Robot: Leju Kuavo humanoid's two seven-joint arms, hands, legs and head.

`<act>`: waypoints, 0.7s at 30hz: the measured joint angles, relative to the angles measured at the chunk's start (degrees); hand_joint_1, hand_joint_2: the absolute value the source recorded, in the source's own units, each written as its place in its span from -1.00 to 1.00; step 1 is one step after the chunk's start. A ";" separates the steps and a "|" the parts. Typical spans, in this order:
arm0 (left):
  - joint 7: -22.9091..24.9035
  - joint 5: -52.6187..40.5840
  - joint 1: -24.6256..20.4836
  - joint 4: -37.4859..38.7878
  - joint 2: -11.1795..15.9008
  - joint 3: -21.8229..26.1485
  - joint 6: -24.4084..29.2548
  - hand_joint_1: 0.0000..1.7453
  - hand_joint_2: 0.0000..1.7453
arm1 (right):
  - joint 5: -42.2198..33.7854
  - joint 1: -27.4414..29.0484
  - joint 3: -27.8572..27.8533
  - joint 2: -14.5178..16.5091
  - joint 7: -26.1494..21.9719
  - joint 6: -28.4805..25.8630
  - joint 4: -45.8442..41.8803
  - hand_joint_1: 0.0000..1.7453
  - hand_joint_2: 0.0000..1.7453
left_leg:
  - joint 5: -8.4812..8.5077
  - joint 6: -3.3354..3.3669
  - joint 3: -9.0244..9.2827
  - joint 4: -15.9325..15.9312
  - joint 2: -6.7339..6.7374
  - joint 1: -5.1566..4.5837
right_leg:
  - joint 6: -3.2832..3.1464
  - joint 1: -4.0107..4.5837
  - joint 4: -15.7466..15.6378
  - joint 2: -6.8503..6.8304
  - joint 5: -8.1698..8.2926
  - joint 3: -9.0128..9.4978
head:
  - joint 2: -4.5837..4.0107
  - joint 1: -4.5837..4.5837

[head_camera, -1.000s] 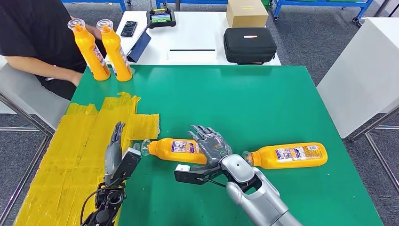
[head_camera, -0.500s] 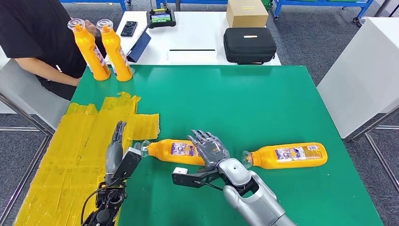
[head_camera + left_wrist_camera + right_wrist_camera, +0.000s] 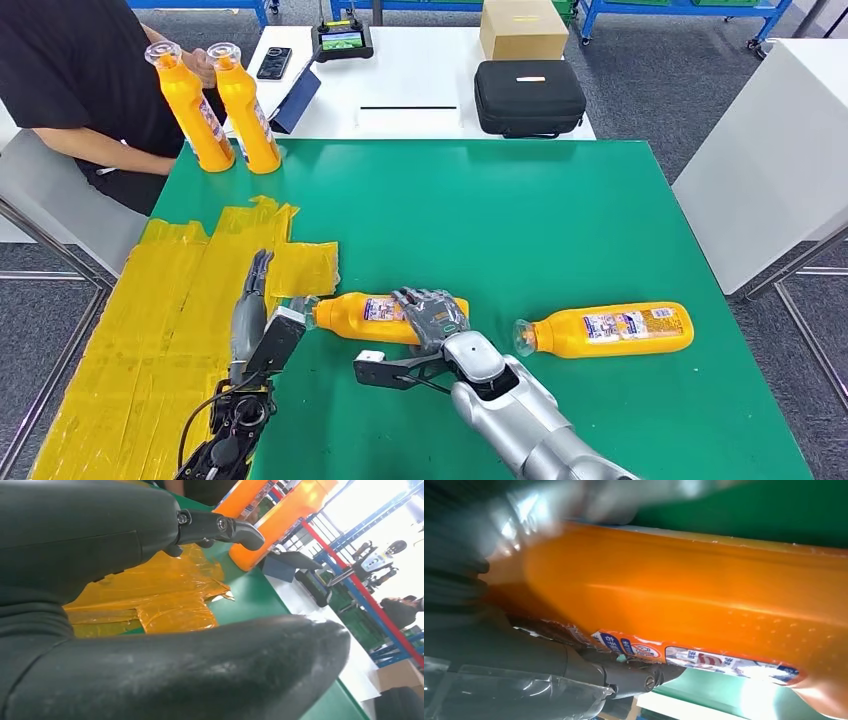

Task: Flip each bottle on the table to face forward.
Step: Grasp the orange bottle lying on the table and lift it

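We have our right hand [image 3: 432,316] laid over the near bottle [image 3: 385,318] lying on the counter [image 3: 520,220], fingers wrapping it, the left hand [image 3: 252,310] flat and apart beside its cap; next we judge it needs a firm grip and a roll.

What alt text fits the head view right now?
The right hand rests on a lying orange bottle on the green table, with the left hand open by its cap. A second bottle lies to the right; two more stand at the far corner beside a person.

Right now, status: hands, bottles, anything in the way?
Right hand rests on near lying bottle; grip unclear. Left hand open by its cap. Second lying bottle untouched. Two standing bottles at far corner, beside a person.
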 joint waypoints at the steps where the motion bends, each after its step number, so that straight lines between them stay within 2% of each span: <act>1: -0.27 0.45 -0.07 0.11 0.02 0.00 0.01 -1.00 -1.00 | -0.10 -0.27 0.11 0.07 -0.16 -0.10 0.53 1.00 1.00 | -0.01 0.00 0.07 0.00 0.02 0.00 | 0.00 0.00 0.00 0.01 0.00 0.06 | 0.00 -0.01; 5: -0.97 3.24 -0.31 0.51 0.14 0.05 -1.23 -1.00 -1.00 | -1.91 -1.22 0.21 0.07 -0.59 -0.66 1.79 1.00 1.00 | 0.00 -0.01 0.20 0.00 0.05 0.00 | 0.00 0.00 0.00 0.01 0.00 0.19 | 0.00 -0.01; 9: -0.63 9.63 -0.19 0.07 0.35 0.55 -9.01 -1.00 -1.00 | -6.60 -0.98 -0.83 -0.23 -0.94 -2.02 -0.59 1.00 1.00 | 0.04 0.01 0.16 0.00 0.03 0.00 | 0.01 0.00 0.02 -0.01 0.00 0.20 | 0.00 0.00; 15: 0.38 21.32 0.90 -4.04 0.72 2.82 -24.29 -1.00 -1.00 | -17.65 3.59 -5.50 -1.66 -3.56 -1.04 -14.16 1.00 1.00 | 0.06 0.03 -0.15 0.01 -0.10 -0.01 | 0.04 -0.01 0.04 -0.04 0.03 -0.05 | 0.00 0.00; 19: 0.68 25.72 1.72 -6.88 0.80 3.99 -29.40 -1.00 -1.00 | -23.10 5.70 -9.10 -2.14 -6.10 -1.24 -22.98 1.00 1.00 | 0.06 0.02 -0.28 0.01 -0.14 -0.01 | 0.05 -0.01 0.04 -0.06 0.02 -0.19 | 0.00 -0.01; 21: 0.77 26.78 1.96 -7.81 0.80 4.44 -30.18 -1.00 0.00 | -24.48 6.62 -10.21 -2.31 -7.17 -1.83 -25.89 1.00 1.00 | 0.05 0.02 -0.32 0.01 -0.15 -0.01 | 0.05 -0.01 0.03 -0.07 0.02 -0.23 | 0.00 0.00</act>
